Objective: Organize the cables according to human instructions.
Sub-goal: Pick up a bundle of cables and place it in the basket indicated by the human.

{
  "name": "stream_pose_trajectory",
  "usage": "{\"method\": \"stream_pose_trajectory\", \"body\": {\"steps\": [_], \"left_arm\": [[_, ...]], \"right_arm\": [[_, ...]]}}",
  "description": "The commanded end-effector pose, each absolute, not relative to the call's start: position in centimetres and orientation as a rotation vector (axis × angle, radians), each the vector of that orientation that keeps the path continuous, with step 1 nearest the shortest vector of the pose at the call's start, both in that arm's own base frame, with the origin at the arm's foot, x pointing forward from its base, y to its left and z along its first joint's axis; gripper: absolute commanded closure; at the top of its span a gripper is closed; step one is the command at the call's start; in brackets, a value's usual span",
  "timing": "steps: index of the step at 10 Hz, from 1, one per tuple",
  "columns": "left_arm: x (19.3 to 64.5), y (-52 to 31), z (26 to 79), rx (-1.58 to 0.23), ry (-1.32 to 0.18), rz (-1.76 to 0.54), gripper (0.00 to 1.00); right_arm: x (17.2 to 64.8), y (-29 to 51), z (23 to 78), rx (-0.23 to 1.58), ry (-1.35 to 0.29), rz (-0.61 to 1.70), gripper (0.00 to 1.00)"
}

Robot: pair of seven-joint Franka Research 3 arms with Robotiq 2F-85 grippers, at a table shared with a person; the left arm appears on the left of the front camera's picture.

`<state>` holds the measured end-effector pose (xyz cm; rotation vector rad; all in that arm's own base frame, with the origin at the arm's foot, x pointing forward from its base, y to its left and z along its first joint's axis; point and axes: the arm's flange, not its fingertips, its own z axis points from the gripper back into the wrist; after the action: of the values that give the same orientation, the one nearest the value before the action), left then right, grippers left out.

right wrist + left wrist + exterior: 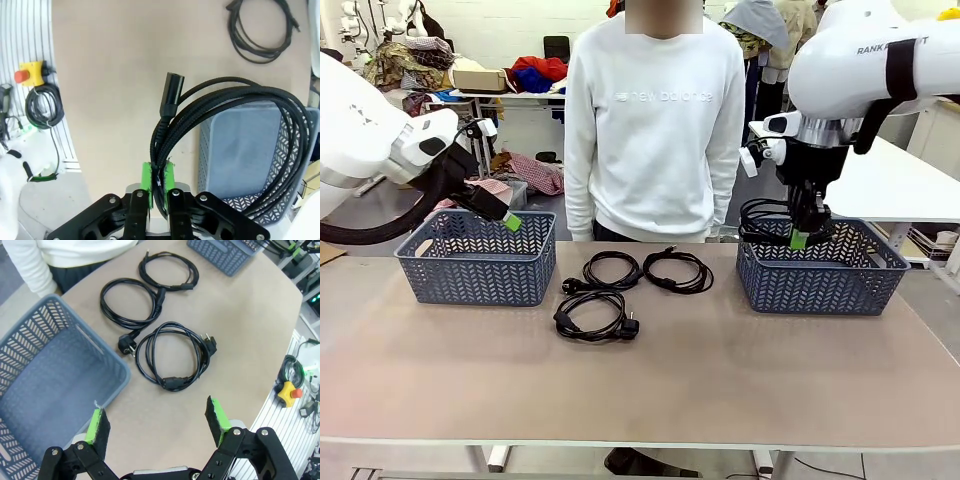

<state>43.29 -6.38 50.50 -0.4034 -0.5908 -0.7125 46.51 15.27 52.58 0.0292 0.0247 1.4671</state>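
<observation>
While the right hand (799,240) (157,172) pinches its green pads tight on a thin black cord (761,213) (240,100), the round coil hangs off to one side of the fingers. A chunky black plug (173,89) juts out just past the fingertips. Off to one side of this hand sits a grey-blue plastic lattice basket (823,282) (240,150), and the coil hovers above its rim. Three more black coiled cords lie flat on the brown table (740,380) ahead of the left hand (510,221) (157,415). The nearest cord (592,318) (172,357) lies just beyond its fingertips. A second cord (612,268) (131,305) and a third cord (678,270) (169,271) rest side by side farther on. The left hand is spread wide and holds nothing. One of its fingers hangs over the corner of a second grey-blue lattice basket (470,270) (45,390), the other over bare table. A person in a white sweatshirt (655,120) stands across the table, beyond both hands.
</observation>
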Motion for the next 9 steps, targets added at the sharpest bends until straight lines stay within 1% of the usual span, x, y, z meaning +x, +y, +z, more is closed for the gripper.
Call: {"method": "stream_pose_trajectory", "body": {"steps": [1, 5, 6, 9], "left_arm": [[43.2, -6.2, 50.4, -0.425, -0.605, -0.729, 0.0], [43.2, -6.2, 50.4, -0.425, -0.605, -0.729, 0.0], [43.2, -6.2, 50.4, -0.425, -0.605, -0.729, 0.0], [43.2, -6.2, 50.4, -0.425, -0.605, -0.729, 0.0]], "right_arm": [[45.7, 15.8, 53.0, 0.03, 0.016, 1.478, 1.0], [45.7, 15.8, 53.0, 0.03, 0.016, 1.478, 1.0], [46.1, 15.9, 52.8, 0.026, 0.022, 1.479, 0.89], [50.3, 11.9, 51.5, -0.031, -0.038, 1.435, 0.89]]}}
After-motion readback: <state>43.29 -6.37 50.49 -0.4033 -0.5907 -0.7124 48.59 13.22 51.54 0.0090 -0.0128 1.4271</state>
